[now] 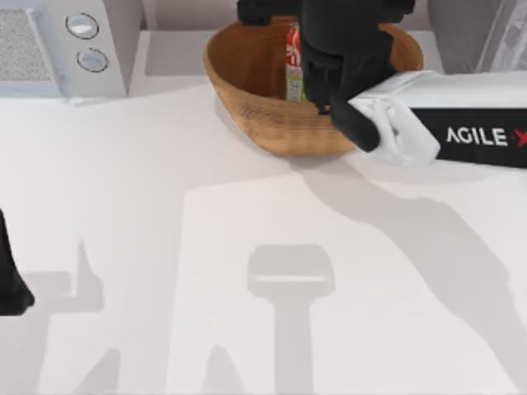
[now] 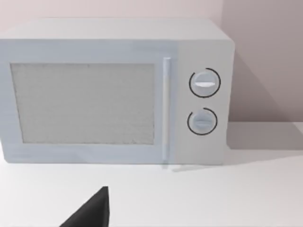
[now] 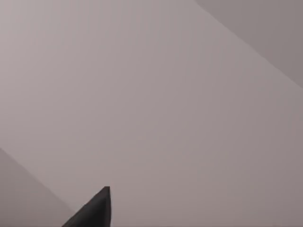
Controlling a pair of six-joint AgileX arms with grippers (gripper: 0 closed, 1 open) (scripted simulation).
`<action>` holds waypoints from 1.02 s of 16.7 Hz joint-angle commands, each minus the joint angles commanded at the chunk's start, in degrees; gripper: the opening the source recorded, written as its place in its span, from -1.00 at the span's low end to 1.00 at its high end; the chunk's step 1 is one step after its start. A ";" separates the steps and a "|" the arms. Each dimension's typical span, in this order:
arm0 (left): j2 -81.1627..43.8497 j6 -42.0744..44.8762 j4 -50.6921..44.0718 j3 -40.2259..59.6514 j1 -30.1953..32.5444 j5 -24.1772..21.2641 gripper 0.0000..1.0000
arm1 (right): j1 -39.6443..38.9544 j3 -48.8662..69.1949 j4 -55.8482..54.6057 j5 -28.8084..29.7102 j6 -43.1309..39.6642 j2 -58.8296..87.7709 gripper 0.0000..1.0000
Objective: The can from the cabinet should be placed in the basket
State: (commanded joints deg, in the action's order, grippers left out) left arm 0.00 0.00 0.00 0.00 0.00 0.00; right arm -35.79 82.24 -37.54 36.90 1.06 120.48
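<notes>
The can (image 1: 293,66), red with a green lower band, stands inside the basket (image 1: 247,90), a wide orange-brown woven bowl at the back of the table. My right gripper (image 1: 314,76) hangs over the basket right beside the can and hides the can's right side. One dark fingertip (image 3: 97,210) shows in the right wrist view against a bare wall, with nothing held by it, so the gripper reads as open. A corner of the light grey cabinet (image 1: 469,29) shows at the back right. My left arm (image 1: 11,284) is parked at the table's left edge, its fingertip (image 2: 97,210) standing off-centre, open.
A white microwave (image 1: 58,45) with two round knobs stands at the back left, and it faces the left wrist camera as microwave (image 2: 118,90). White tabletop (image 1: 263,288) stretches in front of the basket, crossed by arm shadows.
</notes>
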 joint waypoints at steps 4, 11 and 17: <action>0.00 0.00 0.00 0.00 0.00 0.00 1.00 | 0.00 0.00 0.00 0.00 0.00 0.00 1.00; 0.00 0.00 0.00 0.00 0.00 0.00 1.00 | -0.11 -0.02 0.00 0.00 0.00 0.00 1.00; 0.00 0.00 0.00 0.00 0.00 0.00 1.00 | 7.31 -10.94 9.11 -6.20 -0.15 -12.50 1.00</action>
State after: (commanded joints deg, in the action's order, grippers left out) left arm 0.00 0.00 0.00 0.00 0.00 0.00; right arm -28.48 71.30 -28.43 30.69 0.91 107.98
